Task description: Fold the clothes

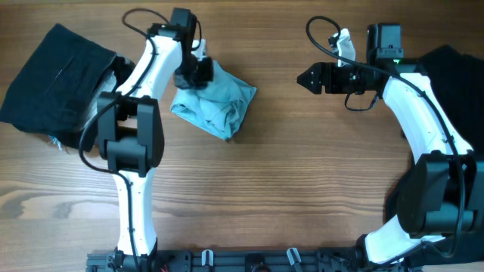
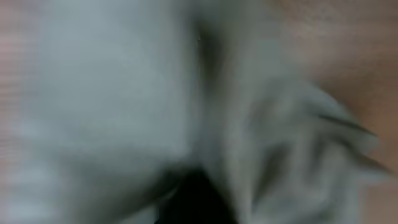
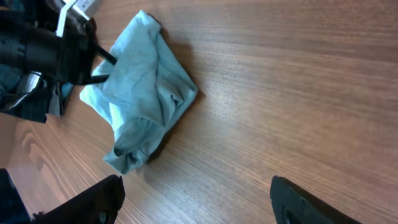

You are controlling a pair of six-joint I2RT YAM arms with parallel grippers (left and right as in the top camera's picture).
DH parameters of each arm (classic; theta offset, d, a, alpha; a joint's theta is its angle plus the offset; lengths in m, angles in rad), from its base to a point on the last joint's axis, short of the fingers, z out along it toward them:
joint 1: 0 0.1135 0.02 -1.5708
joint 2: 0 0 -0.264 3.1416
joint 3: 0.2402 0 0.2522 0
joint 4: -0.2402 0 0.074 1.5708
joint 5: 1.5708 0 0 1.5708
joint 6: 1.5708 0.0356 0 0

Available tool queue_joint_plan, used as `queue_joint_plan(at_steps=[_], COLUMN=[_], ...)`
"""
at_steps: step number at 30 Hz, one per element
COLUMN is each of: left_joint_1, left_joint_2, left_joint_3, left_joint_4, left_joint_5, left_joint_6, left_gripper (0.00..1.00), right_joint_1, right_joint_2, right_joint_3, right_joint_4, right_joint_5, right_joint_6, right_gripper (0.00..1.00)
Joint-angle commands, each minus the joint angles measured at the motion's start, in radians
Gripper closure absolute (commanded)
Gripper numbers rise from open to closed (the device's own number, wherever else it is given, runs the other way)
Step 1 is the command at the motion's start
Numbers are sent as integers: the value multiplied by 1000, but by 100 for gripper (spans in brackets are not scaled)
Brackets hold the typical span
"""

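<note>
The wooden table (image 1: 302, 174) carried everything, its middle bare wood. A black garment (image 1: 53, 75) lay heaped at the far left edge, partly under the left arm (image 1: 136, 128), and a second black garment (image 1: 454, 68) lay at the far right edge, beside and behind the right arm (image 1: 423, 128). The left arm rose from the near rail, bent at its elbow and reached up and to the right; the right arm rose from the near right corner, curved back and turned its wrist toward the table's centre, well above the tabletop. The pale blue T-shirt (image 1: 219, 102) sat crumpled in a loose bundle left of centre, well apart from both black garments. The left gripper (image 1: 198, 74) was down on the bundle's upper left corner with its jaws closed, seemingly pinching the cloth there; its own camera was filled by blurred pale fabric (image 2: 112, 93). The right gripper (image 1: 306, 78) hung over bare wood with its jaws spread wide, holding nothing and pointing at the shirt (image 3: 146, 93), well apart from it.
</note>
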Motion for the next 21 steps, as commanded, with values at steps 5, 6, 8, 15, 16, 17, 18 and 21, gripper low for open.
queue_joint_plan(at_steps=[5, 6, 8, 15, 16, 17, 18, 21], left_joint_1=[-142, -148, -143, 4, 23, 46, 68, 112], left_joint_2=[-82, -100, -140, -232, -221, -204, -183, -111], left_joint_3=[1, 1, 1, 0, 0, -1, -1, -1], left_joint_4=[11, 8, -3, -89, -87, -83, -79, -64], left_joint_5=[360, 345, 304, -82, -94, -88, -89, -44], left_joint_6=[17, 17, 17, -17, -16, 7, 33, 85], left_gripper=[95, 92, 86, 20, 12, 9, 4, 0], right_joint_1=[2, 2, 2, 2, 2, 2, 2, 2], right_joint_2=[-5, -5, -5, -5, -5, -5, -5, -5], right_joint_3=[9, 9, 9, 9, 9, 9, 9, 9], right_joint_4=[-10, -9, -10, -10, -10, -10, -10, -10], right_joint_5=[9, 9, 9, 25, 31, 31, 31, 31], right_joint_6=[5, 4, 4, 3, 3, 0, 0, 0], right_gripper=[21, 21, 21, 20, 20, 20, 20, 19])
